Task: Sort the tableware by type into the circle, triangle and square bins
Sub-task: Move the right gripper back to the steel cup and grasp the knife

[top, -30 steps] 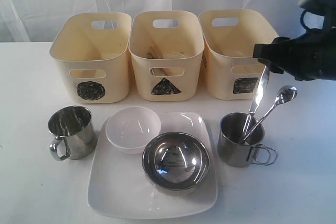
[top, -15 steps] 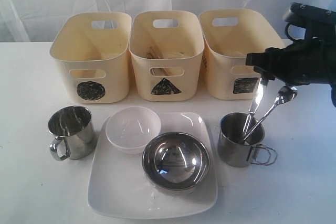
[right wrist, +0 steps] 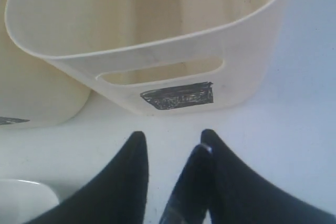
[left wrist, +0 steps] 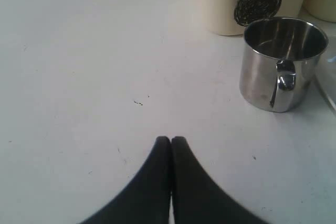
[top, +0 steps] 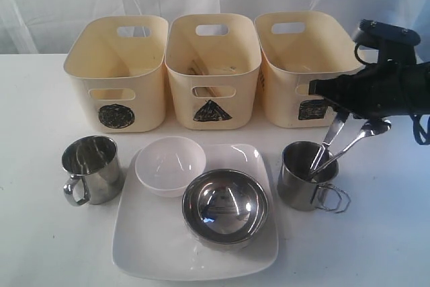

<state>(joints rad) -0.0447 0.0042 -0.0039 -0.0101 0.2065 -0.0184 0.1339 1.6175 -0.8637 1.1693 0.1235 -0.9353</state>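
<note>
Exterior view: right fingers (right wrist: 126, 182) stand parted around the metal cutlery (top: 334, 136) leaning in the steel mug (top: 304, 178) (handles reachable from above), before the square bin (top: 282, 92); left fingers (left wrist: 155, 177) are pressed together, idle.

You have bare table (top: 33, 233) left of the left mug (top: 91, 168) and right of the right mug (top: 300, 175) — both lanes open. The row of bins (top: 211, 75) stands rim to rim, with no way between. Cutlery (top: 332, 142) slants up from the right mug toward the square bin (top: 295, 65), just under the right gripper (right wrist: 170, 140) — crowded there. Only a narrow strip separates bins from plate (top: 154, 247).
</note>
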